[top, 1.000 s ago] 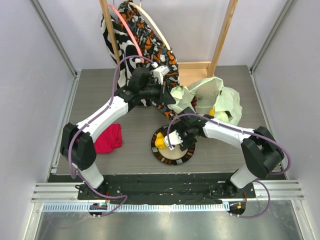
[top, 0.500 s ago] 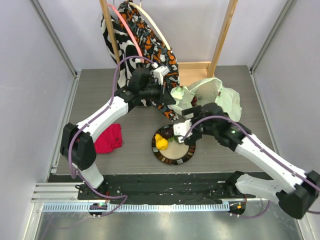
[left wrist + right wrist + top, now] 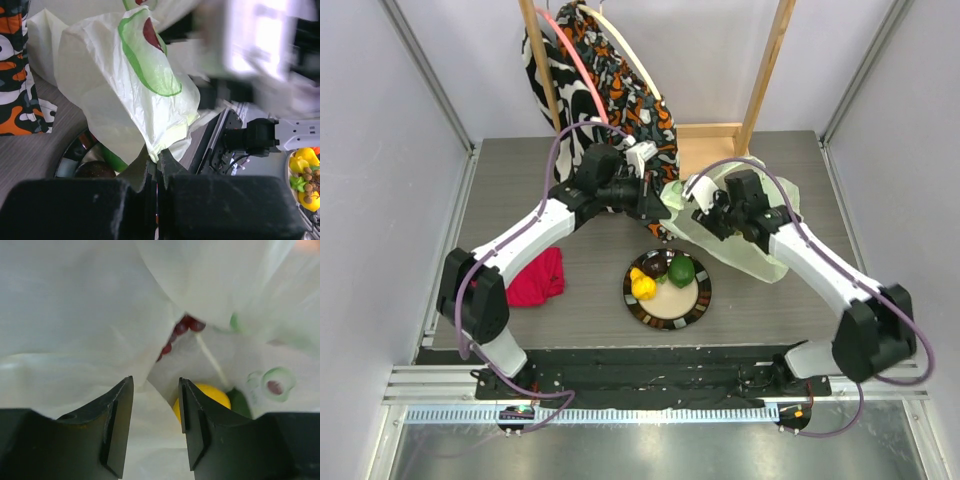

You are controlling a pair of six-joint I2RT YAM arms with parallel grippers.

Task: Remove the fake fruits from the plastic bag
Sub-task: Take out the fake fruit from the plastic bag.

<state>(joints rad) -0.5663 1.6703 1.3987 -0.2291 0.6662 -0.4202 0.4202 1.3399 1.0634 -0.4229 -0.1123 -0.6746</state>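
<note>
The right gripper (image 3: 708, 210) has left the plate (image 3: 650, 318) and moved back over the plastic bag (image 3: 755, 255). Top view: the plate holds a lemon (image 3: 642, 286), a green fruit (image 3: 681, 270) and a dark fruit (image 3: 653, 267). Left wrist view: the left gripper (image 3: 157, 162) pinches the bag's edge, jaws pressed together. Right wrist view: jaws spread and empty inside the bag, with a yellow fruit (image 3: 207, 395) and a grape bunch (image 3: 182, 327) ahead.
</note>
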